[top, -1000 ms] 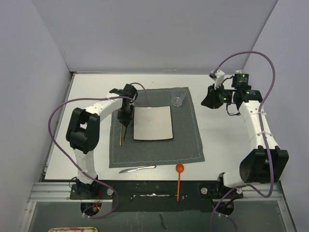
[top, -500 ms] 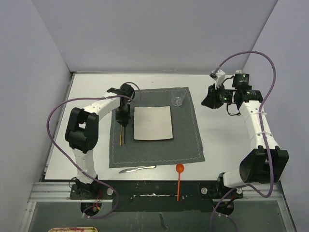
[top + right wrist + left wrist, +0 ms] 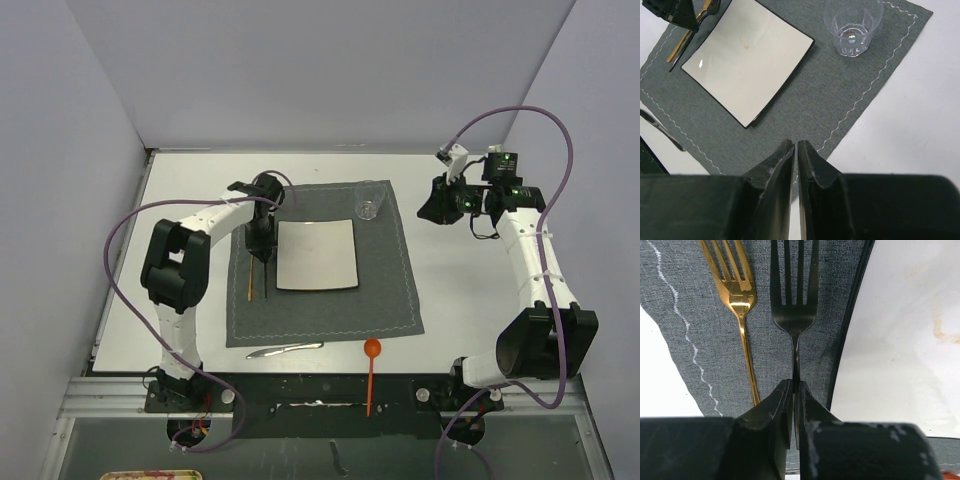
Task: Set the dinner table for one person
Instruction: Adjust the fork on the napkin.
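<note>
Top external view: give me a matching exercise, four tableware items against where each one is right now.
1 dark fork
2 gold fork
3 glass
4 orange spoon

A off the placemat, at the near edge of the dinner table
B pinched in the left claw
C loose on the placemat, left of the plate
D upright on the placemat, beyond the plate

Pairs: 1-B, 2-C, 3-D, 4-A

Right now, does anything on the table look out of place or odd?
The knife lies slanted on the bare table, off the placemat. The orange spoon reaches past the table's near edge. The plate bears a faint brown stain.
</note>
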Robot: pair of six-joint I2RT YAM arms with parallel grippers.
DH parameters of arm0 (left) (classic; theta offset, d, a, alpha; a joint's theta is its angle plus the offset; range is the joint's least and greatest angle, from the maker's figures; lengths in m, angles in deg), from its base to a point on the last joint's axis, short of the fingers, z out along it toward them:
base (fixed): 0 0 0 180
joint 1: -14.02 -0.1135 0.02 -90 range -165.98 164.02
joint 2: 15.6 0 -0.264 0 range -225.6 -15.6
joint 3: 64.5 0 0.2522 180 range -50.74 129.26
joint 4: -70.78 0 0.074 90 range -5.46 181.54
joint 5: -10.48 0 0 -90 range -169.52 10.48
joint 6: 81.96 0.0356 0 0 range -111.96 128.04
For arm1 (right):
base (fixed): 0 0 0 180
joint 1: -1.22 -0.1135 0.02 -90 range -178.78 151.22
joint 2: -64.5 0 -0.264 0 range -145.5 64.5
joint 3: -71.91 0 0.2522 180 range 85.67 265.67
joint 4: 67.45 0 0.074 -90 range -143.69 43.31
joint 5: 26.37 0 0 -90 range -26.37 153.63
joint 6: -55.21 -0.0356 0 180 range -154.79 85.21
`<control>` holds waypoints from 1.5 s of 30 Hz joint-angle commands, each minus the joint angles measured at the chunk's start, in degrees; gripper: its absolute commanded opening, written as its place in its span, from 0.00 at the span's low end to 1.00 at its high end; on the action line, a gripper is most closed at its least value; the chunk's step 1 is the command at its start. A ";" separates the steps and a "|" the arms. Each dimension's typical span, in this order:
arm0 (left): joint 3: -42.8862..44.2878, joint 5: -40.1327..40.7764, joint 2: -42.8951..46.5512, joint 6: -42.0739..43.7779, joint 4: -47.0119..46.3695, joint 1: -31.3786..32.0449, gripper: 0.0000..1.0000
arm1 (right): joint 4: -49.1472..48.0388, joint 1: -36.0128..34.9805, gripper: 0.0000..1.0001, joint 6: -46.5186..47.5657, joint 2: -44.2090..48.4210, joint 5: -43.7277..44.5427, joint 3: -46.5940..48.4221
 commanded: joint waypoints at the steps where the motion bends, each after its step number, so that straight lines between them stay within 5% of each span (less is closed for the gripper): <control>1: 3.02 -0.75 -1.64 -0.80 -0.94 0.08 0.00 | -2.28 0.60 0.11 -0.23 2.24 -1.67 0.25; 45: 4.68 -1.98 -4.40 1.77 -1.13 -2.29 0.00 | -2.80 1.28 0.11 -0.41 1.47 -2.39 -0.37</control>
